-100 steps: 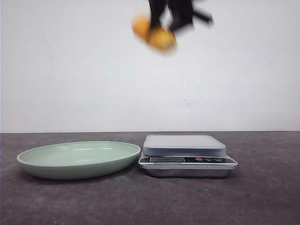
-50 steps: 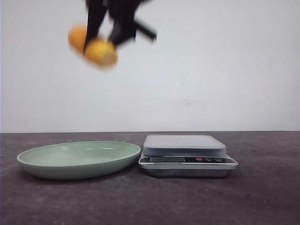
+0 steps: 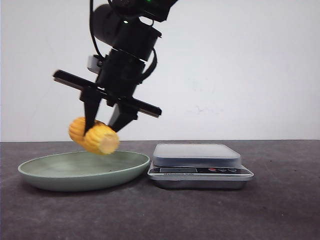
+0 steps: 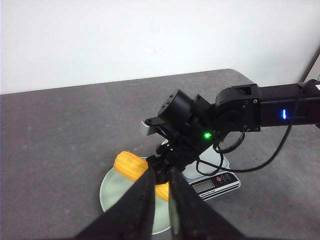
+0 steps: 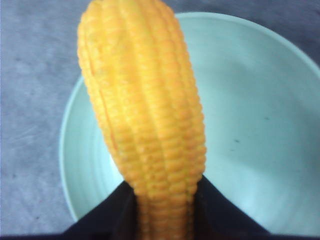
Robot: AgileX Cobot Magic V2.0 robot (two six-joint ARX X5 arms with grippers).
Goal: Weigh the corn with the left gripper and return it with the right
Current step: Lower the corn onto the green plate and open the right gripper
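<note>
My right gripper (image 3: 103, 128) is shut on the corn (image 3: 95, 136), a stubby yellow-orange cob. It holds the corn tilted, just above the left-middle of the pale green plate (image 3: 50, 172), not touching it. In the right wrist view the corn (image 5: 145, 110) stands between the black fingers (image 5: 112, 210) over the plate (image 5: 250, 100). In the left wrist view my left gripper (image 4: 161, 172) is shut and empty, high above the table, looking down on the right arm (image 4: 235, 107), the corn (image 4: 131, 166) and the plate (image 4: 112, 192). The left gripper is out of the front view.
A silver kitchen scale (image 3: 197, 155) with an empty platform stands right of the plate, almost touching it. It also shows in the left wrist view (image 4: 215, 182). The dark grey table (image 3: 280, 210) ends at a white wall behind.
My right gripper has carried the corn left from high above the scale and then down, to just above the plate.
</note>
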